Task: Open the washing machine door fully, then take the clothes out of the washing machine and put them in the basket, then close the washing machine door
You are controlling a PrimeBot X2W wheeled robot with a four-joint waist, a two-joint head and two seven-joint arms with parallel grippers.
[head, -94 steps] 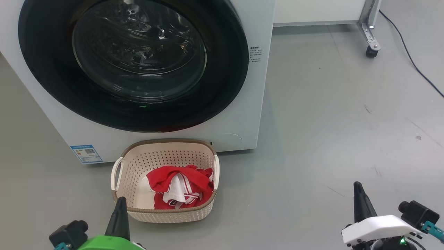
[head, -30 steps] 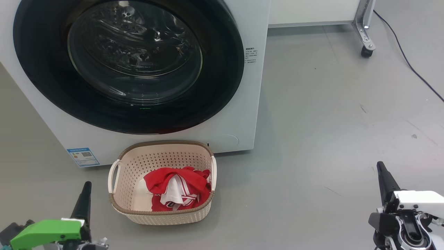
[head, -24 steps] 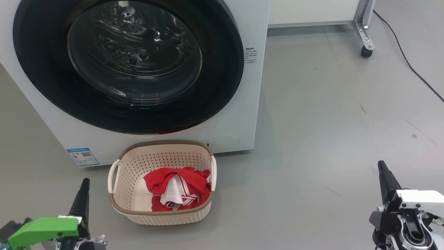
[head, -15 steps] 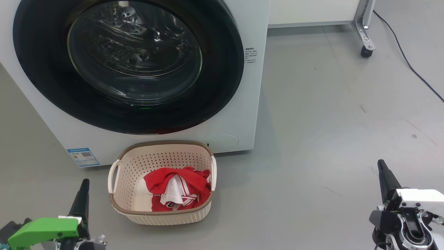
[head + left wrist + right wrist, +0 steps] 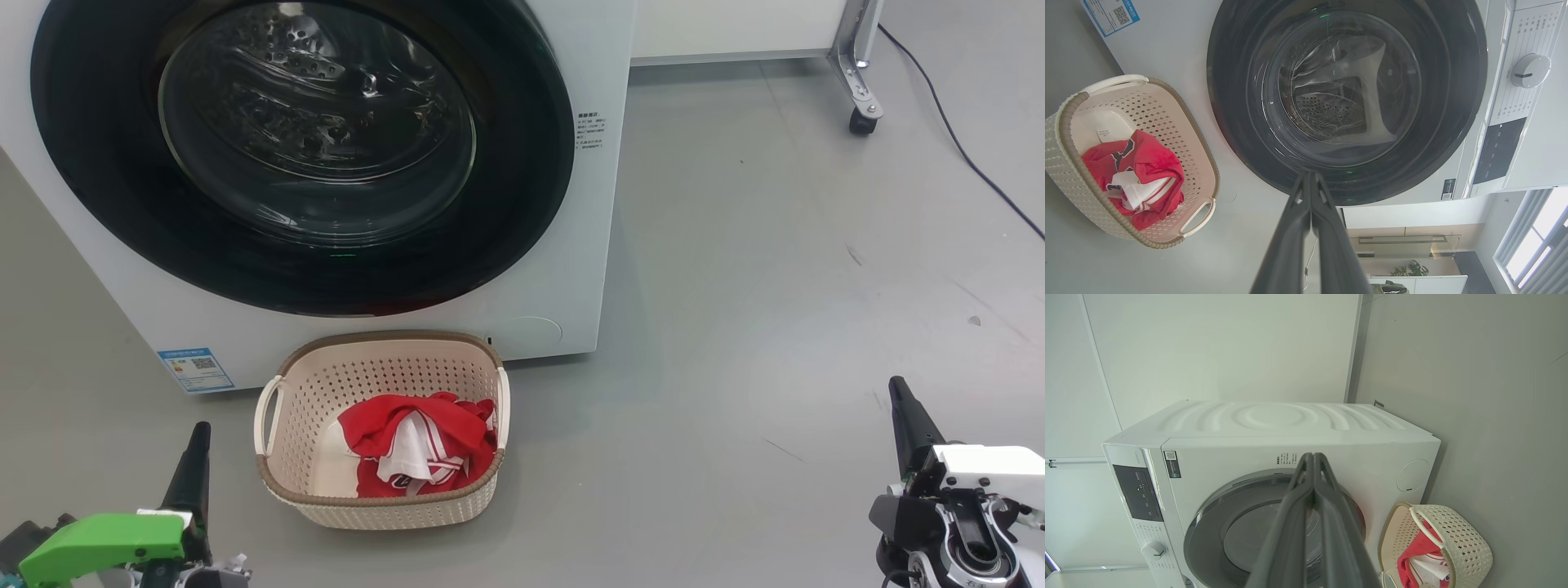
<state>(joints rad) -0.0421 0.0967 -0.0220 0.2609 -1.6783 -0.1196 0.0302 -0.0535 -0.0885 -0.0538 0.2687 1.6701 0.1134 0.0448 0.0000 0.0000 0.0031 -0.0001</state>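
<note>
The grey floor [image 5: 775, 286] runs wide and bare to the right. On it, at the left, stands the white washing machine [image 5: 584, 245], the biggest thing in the room. Its round door [image 5: 310, 139] sits closed against the front. The glossy black rim covers most of the face, and the steel drum shows dimly through the glass.

Just in front of the machine, below the door, the cream basket [image 5: 384, 502] stands on the floor. I cannot tell whether its far rim touches the machine. The red and white clothes [image 5: 416, 445] lie bunched inside it, toward the robot's right side, with a patch of the basket's bottom bare beside them.

The left gripper [image 5: 200, 429] hangs low beside the basket on the robot's left, near it but apart. Its two dark fingers [image 5: 1290, 245] are pressed together with nothing between them, pointing toward the machine. The right gripper [image 5: 898, 385] is well apart from the basket, over bare floor on the robot's right. Its fingers [image 5: 1290, 539] are likewise squeezed together and hold nothing.

A metal leg on a small wheel [image 5: 861, 122] stands at the far right of the floor, with a dark cable [image 5: 963, 139] trailing past it. A white dial [image 5: 1530, 70] sits on the machine's control panel, and a little blue label [image 5: 195, 369] is stuck low on its front.
</note>
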